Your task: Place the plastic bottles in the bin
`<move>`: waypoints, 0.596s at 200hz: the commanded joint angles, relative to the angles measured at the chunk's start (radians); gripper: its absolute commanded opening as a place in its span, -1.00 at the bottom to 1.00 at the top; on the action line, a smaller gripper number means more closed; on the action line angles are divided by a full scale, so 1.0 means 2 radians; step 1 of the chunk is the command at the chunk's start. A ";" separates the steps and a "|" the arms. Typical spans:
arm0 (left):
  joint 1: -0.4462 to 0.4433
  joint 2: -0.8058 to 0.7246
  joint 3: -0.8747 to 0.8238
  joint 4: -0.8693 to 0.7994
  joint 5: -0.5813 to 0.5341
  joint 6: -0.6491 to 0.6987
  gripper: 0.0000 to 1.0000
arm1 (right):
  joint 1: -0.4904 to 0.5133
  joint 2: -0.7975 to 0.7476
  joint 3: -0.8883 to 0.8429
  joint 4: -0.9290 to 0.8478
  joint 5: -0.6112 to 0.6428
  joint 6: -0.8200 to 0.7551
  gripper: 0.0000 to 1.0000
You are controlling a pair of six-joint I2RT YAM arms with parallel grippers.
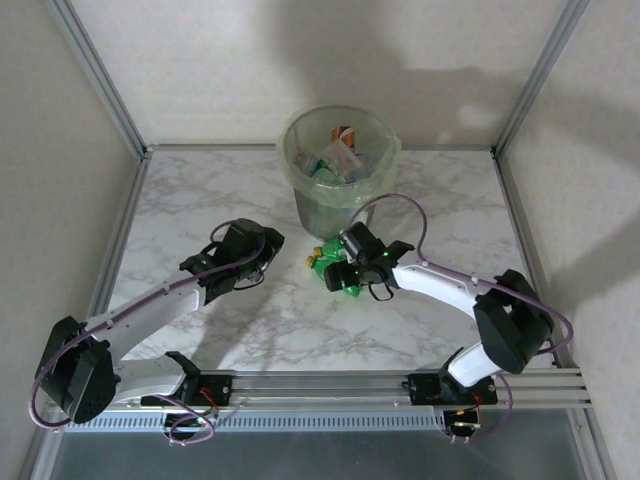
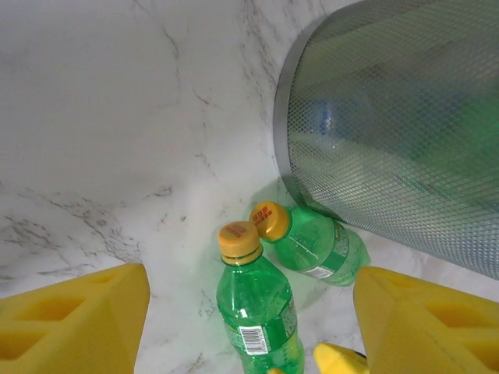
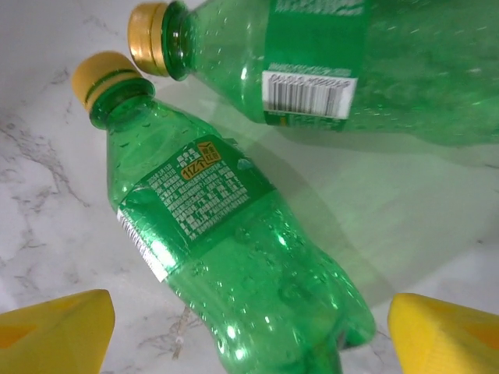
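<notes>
Plastic bottles update: 2 green bottles point(image 2: 312, 245) lie on the worktop point(image 2: 117, 117) at the foot of the bin point(image 2: 405, 117), so it's pickup time. The right gripper point(image 3: 249, 327) hangs spread around 1 of them, not pinching it, and the left gripper point(image 2: 251, 319) is spread and empty. Next, I reckon: lower, squeeze the body, lift over the rim.

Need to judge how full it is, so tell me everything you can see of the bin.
The bin is a round grey metal-mesh pail, upright at the far middle of the marble table. A translucent pale green bag liner folds over its rim. Inside lie several bottles, below the rim. Seen from the left wrist, a green bottle lies at its foot, apparently touching the wall.
</notes>
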State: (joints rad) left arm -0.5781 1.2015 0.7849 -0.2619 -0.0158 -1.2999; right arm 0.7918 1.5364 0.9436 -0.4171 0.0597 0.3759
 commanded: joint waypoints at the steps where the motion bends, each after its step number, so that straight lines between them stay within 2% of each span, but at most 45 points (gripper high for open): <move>1: 0.009 -0.012 0.012 -0.035 -0.006 0.044 0.40 | 0.012 0.019 0.006 0.026 0.003 -0.017 0.82; 85: 0.030 -0.030 0.013 -0.059 0.012 0.073 0.40 | 0.047 0.074 0.005 0.055 0.023 -0.012 0.63; 119: 0.038 -0.039 0.013 -0.060 0.018 0.079 0.40 | 0.067 0.078 0.003 0.052 0.029 -0.003 0.46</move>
State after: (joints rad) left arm -0.5190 1.1564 0.7944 -0.3508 0.0071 -1.1725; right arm 0.8928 1.6814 0.9443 -0.3214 0.0864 0.3542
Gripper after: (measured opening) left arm 0.701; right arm 0.757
